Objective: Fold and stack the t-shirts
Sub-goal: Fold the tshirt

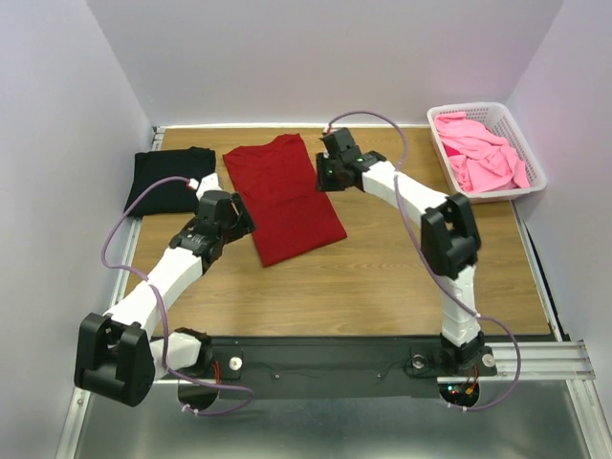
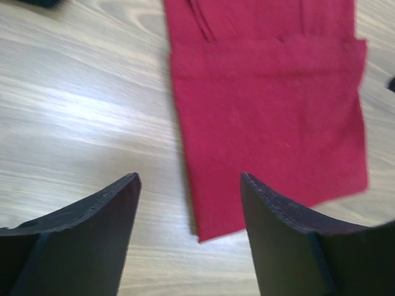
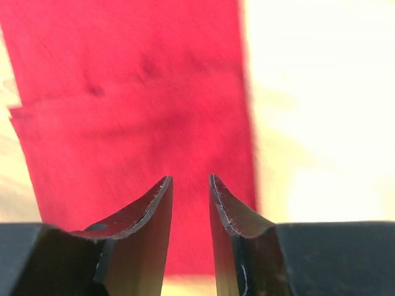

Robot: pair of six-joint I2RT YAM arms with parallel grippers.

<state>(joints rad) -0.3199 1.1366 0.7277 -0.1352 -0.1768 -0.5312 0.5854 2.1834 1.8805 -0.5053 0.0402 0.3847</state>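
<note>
Dark red cotton short-sleeved tee [image 1: 284, 196], folded into a strip, lies mid-table; left gripper [image 2: 190, 177], wide open and empty, hovers at its 8 o'clock edge, right gripper [image 3: 190, 177], narrowly parted and empty, at 2 o'clock: advise pinching matching corners squarely.

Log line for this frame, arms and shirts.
left end effector: open, at left edge of dark red tee | right end effector: slightly open, above its right edge | black tee: folded | pink tees: in basket
</note>
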